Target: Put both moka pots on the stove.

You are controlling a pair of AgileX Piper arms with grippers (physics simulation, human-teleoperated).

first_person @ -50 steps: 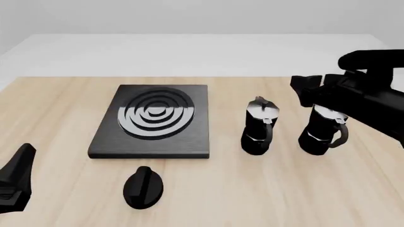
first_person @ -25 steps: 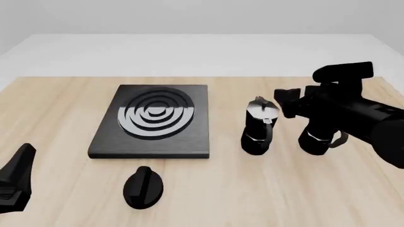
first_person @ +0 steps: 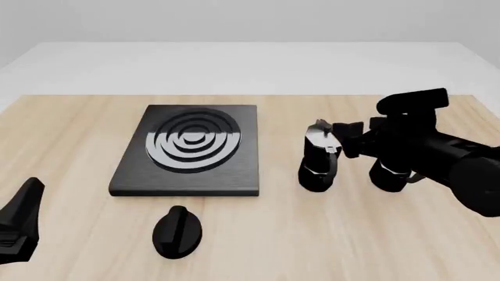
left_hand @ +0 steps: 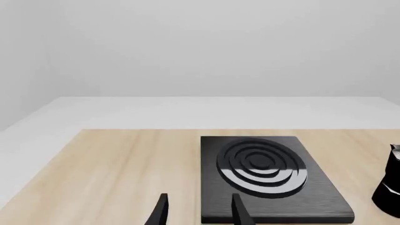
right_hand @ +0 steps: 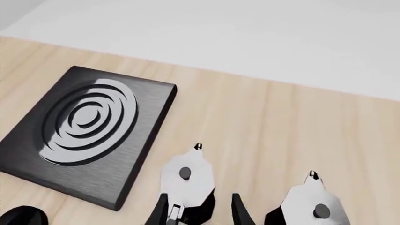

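Note:
The stove (first_person: 191, 146) is a flat black slab with silver rings, left of centre on the table. One moka pot (first_person: 319, 159) stands upright to its right. The other moka pot (first_person: 388, 173) stands further right, mostly covered by my right arm. My right gripper (first_person: 343, 140) is open, just right of the nearer pot's lid. In the right wrist view its fingers (right_hand: 239, 210) flank that moka pot (right_hand: 186, 180) without touching, with the second pot (right_hand: 312, 207) beside it. My left gripper (first_person: 20, 225) is open and empty at the near left; its wrist view shows the stove (left_hand: 269, 180).
A black oval knob (first_person: 177, 231) lies on the table in front of the stove. The wooden table (first_person: 70, 129) ends at a white floor strip behind. The stove (right_hand: 87, 123) sits diagonally ahead of the right gripper (right_hand: 198, 211).
My right arm has swung left and lower, from above the right pot to beside the left pot's lid, now covering most of the right pot. The left arm has not moved.

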